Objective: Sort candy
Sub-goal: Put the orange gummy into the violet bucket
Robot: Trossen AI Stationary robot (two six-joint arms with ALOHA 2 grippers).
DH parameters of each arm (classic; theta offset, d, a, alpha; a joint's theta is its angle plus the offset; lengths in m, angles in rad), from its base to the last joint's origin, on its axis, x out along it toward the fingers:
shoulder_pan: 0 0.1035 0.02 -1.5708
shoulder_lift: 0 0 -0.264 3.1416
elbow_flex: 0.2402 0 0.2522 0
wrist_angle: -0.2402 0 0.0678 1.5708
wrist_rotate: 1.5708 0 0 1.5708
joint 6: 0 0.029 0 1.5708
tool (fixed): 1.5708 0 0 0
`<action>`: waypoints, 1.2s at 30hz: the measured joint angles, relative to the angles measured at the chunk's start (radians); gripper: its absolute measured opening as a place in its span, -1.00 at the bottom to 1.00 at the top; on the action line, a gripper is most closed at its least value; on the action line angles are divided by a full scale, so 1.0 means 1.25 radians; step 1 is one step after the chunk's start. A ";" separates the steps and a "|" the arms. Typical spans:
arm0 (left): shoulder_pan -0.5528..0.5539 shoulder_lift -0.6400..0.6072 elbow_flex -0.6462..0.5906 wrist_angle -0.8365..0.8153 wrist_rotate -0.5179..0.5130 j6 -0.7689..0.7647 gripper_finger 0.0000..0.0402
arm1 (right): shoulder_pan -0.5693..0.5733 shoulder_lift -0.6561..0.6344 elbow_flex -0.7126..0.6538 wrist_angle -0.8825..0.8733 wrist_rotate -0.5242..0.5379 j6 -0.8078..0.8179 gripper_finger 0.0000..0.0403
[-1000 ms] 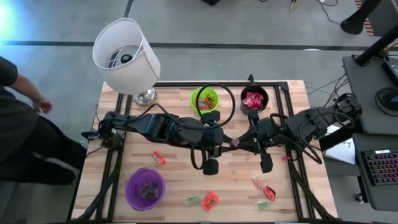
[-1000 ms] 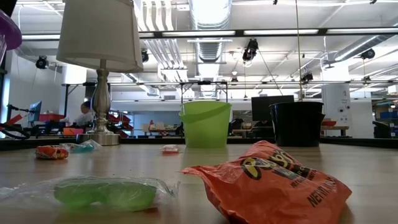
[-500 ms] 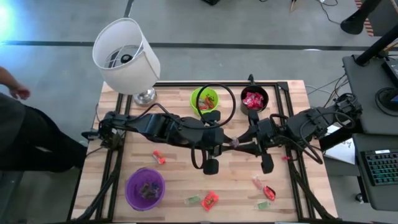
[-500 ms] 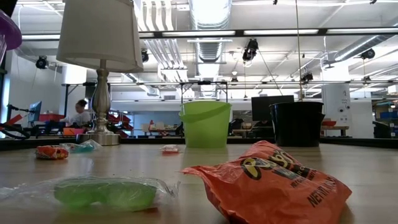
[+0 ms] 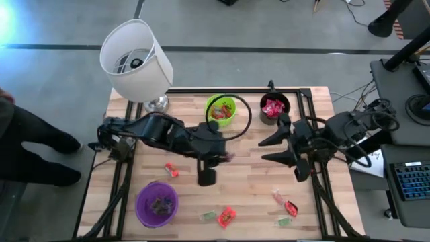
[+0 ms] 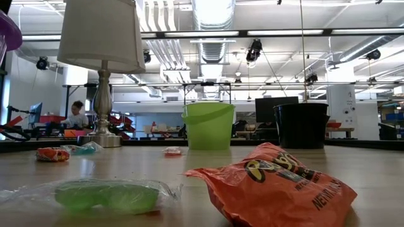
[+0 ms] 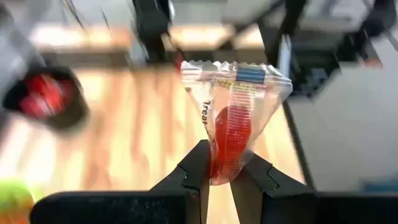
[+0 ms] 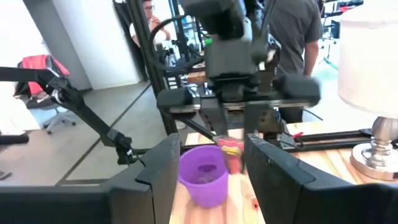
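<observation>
Left gripper [image 7: 221, 180], clamped on a clear-wrapped red candy [image 7: 231, 124], hangs over mid-table. Right gripper [image 5: 270, 149], fingers apart and empty, faces it. More candy [image 5: 227, 215] lies near the purple cup [image 5: 157, 203].

The right gripper [image 5: 270, 149] released the candy [image 7: 233, 124] and drew away.

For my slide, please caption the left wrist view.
Left gripper pinching a clear-wrapped red candy above the wooden table.
</observation>
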 joint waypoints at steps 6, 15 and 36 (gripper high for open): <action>-0.023 -0.016 0.000 -0.179 0.123 -0.113 -0.83 | 0.000 -0.018 0.000 -0.010 0.001 0.000 -0.17; -0.093 -0.024 -0.028 -0.355 0.251 -0.235 -0.83 | 0.000 -0.016 -0.001 -0.131 0.004 0.001 -0.19; -0.200 -0.096 -0.471 -0.344 0.346 -0.361 -0.83 | 0.000 -0.012 -0.002 -0.162 0.004 0.063 -0.23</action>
